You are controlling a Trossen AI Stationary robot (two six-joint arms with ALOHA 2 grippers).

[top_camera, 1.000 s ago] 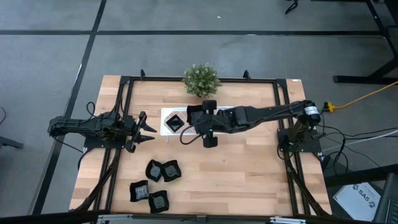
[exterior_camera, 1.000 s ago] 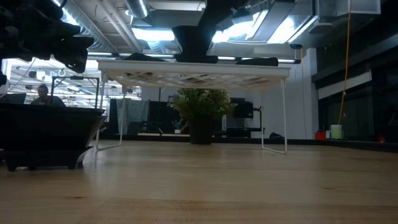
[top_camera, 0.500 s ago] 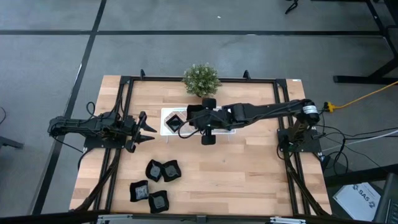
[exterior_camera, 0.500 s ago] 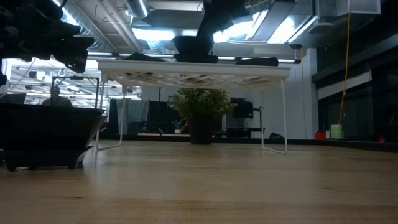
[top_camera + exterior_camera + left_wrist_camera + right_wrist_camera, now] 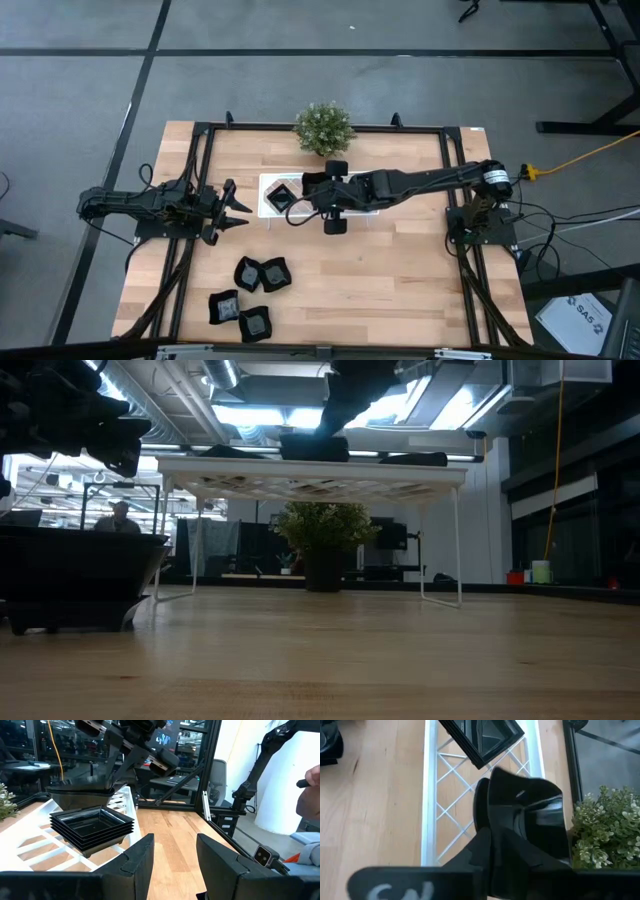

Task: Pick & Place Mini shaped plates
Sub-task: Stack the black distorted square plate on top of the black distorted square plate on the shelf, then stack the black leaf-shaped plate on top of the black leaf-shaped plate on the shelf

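Note:
A white lattice tray stands raised on legs at the table's far middle. On it sits a stack of square black mini plates. My right gripper reaches over the tray, slanting down, shut on another black mini plate, just right of the stack. My left gripper waits open and level at the table's left. Several more mini plates lie on the near left of the table. My right gripper holds the black plate by its rim, coming at it from above and slanting down from the table's right. The plate sits level, its base at the height of the tray's top; whether it rests there I cannot tell.
A small green plant stands just beyond the tray. Black frame rails run along the table's left, right and far sides. Bare wood lies in the middle and near right. A person shows far off in the room.
My right gripper has gone down with the plate, from just above the tray to the level of its top. The plate has stayed level. The plates on the table and the stack on the tray have kept still.

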